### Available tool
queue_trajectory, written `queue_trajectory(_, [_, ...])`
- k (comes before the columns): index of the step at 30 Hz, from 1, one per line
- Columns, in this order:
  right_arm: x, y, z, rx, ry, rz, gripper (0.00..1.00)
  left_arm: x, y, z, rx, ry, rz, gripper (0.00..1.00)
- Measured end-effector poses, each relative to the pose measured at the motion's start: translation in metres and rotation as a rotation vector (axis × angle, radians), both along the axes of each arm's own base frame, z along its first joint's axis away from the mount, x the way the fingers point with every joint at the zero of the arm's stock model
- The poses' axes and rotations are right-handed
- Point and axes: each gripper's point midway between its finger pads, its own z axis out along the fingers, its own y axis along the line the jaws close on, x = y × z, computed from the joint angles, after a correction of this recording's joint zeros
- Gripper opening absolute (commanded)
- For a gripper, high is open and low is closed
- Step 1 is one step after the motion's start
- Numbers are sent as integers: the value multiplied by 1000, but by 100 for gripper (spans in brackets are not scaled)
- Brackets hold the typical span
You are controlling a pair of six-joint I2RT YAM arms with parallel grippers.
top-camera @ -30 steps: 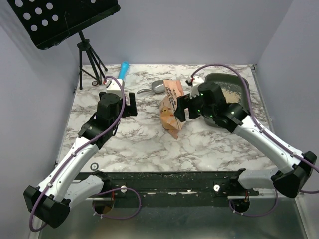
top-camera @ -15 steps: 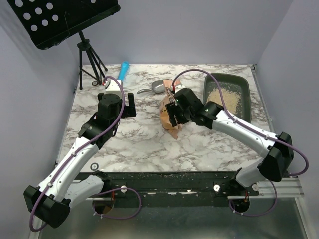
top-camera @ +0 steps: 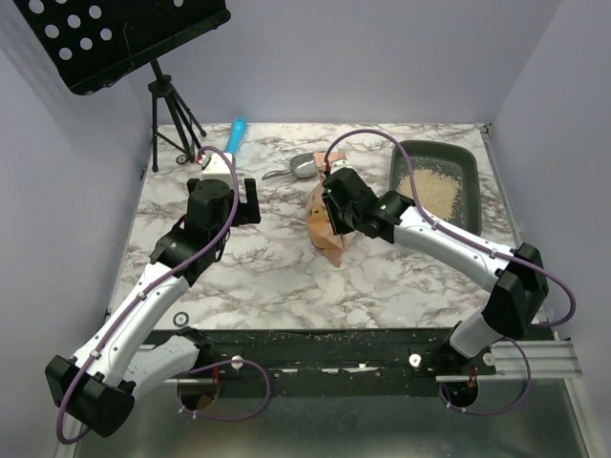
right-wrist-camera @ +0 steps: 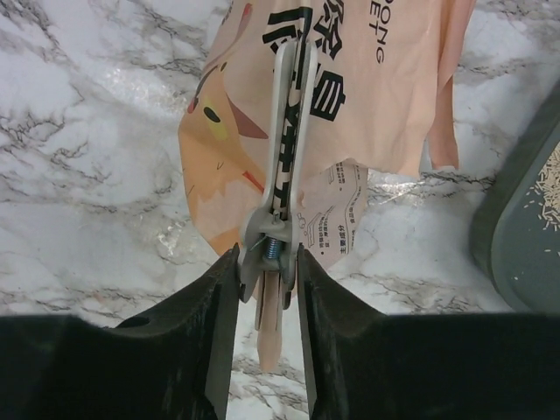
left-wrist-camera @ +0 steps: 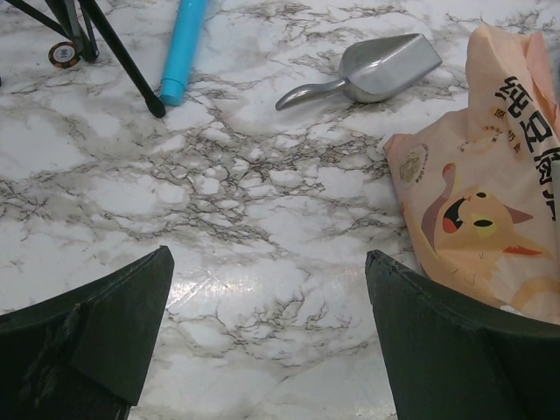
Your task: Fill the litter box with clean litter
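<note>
**Litter box at the far right corner, partly hidden**

The litter box [top-camera: 466, 162] sits at the far right corner of the marble desk [top-camera: 267, 277]. The clean litter [top-camera: 434, 186] lies in it as a pale patch over part of the floor. In the top view the right arm crosses the box's near left corner. The right wrist view shows only 1 rounded corner of the box, cut off by the frame edge, with a few granules on it.

Just left of the litter box lies an orange bag [top-camera: 326, 234] printed with a cat, its upper part covered by the right tool [right-wrist-camera: 265, 254]. The 2 fingers of that tool are pressed together on a pale spring clip [right-wrist-camera: 284, 149] that runs along the bag. The clip is seen edge-on, so how much of the bag it bites cannot be told.

Farther left of the litter box, beyond the bag, are a silver scoop [left-wrist-camera: 376, 70] and a blue tube [left-wrist-camera: 182, 48]. The left tool [left-wrist-camera: 269, 258] hangs well left of the litter box, fingers spread over bare desk, touching nothing. The left wrist view cuts the bag off at its right edge.
</note>
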Motion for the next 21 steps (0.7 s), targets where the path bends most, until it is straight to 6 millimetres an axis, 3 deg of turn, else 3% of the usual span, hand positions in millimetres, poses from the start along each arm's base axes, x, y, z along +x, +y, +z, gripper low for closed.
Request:
queue_trajectory(4, [3, 0, 1, 0, -13, -15, 1, 0, 0, 0, 0, 0, 0, 99])
queue_trajectory(12, [7, -8, 11, -25, -69, -48, 1, 0, 0, 0, 0, 0, 0, 99])
queue_trajectory(17, [-6, -22, 44, 18, -120, -33, 1, 0, 0, -1, 1, 3, 0, 99])
queue_trajectory(21, [-26, -45, 65, 46, -144, -31, 1, 1, -1, -2, 3, 6, 0, 99])
